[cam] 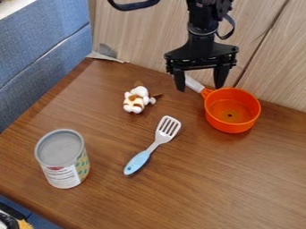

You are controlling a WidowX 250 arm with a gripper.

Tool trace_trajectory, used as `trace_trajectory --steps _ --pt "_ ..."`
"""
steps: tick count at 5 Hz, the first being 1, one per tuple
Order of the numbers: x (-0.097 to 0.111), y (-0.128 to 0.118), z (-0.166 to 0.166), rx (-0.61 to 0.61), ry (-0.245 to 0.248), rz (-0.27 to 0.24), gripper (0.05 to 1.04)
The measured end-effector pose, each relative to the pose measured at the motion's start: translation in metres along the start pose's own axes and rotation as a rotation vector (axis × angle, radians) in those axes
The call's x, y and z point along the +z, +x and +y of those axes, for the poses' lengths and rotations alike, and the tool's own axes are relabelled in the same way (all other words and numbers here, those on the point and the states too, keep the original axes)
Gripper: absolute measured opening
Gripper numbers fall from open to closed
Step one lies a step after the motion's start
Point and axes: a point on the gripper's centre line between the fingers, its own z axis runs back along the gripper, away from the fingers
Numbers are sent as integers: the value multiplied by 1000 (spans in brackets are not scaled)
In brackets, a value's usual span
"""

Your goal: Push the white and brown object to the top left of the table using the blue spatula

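A brown wood-grain tabletop (197, 192) runs up to a pale wood-grain panel wall (275, 62) — a dark seam slants down the panelling. Along the left stands a blue fabric-covered partition (36, 49), crossed by a pale slanting line, with a white ledge (12, 5) at the upper corner — the light falls softly across the tabletop.

Over at the right, near the wooden wall panels (272, 58), there's an orange pot (256, 117) sitting upright, handle toward the wall. Nearer me, on the left, a can (61, 172) stands upright, and blue padded panels (44, 38) run along the left side.
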Motion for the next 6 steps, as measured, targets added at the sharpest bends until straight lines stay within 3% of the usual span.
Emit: trace_trajectory --steps 2,4,6 --pt "-17 -24 13 -69 58 44 1001" --pt "1 -65 37 -142 70 41 1001" --pt "-14 -92 61 -217 108 82 1001"
